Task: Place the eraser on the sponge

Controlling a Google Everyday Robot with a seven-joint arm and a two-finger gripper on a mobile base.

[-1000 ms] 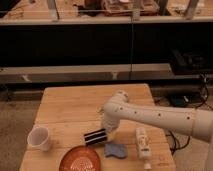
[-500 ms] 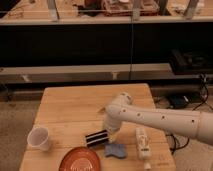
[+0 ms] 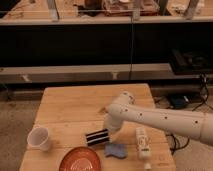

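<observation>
The eraser is a black block with pale stripes, held in my gripper above the wooden table near its front edge. Just right of it and slightly nearer is the blue sponge, flat on the table with nothing on it. My white arm comes in from the right and bends down, so the gripper sits at the eraser's right end, directly above the sponge's far edge. The arm's bulk hides where the gripper meets the eraser.
A white cup stands at the front left. A red-orange plate lies at the front edge, left of the sponge. A white bottle lies on its side right of the sponge. Dark shelving runs behind the table.
The arm's elbow has shifted slightly to the right over the last second. The eraser and the gripper end have barely moved.
</observation>
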